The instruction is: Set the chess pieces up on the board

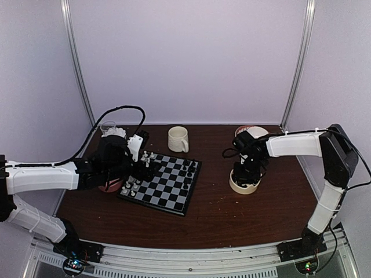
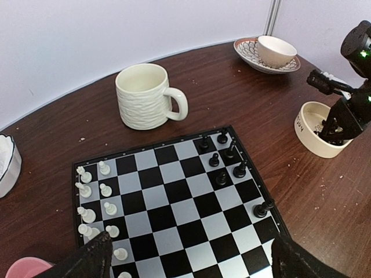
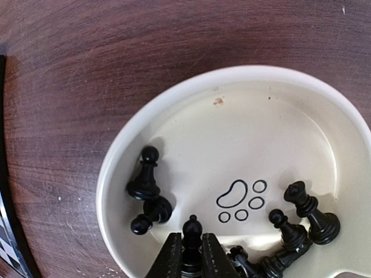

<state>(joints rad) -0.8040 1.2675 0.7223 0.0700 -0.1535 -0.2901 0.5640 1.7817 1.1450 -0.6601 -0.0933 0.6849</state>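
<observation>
The right gripper (image 3: 191, 242) reaches into a cream bowl (image 3: 243, 127), its two fingers pinched narrowly around a black bishop lying on its side. Spare black pieces (image 3: 310, 214) lie in the bowl on either side of the fingers, around a printed paw mark (image 3: 239, 200). The left gripper (image 2: 191, 246) hangs over the near edge of the board (image 2: 174, 197), jaws spread wide and holding nothing. Ahead of it on the left stand white pieces (image 2: 104, 190), ahead on the right the placed black pieces (image 2: 214, 160), and beyond the board a cream mug (image 2: 145, 95).
</observation>
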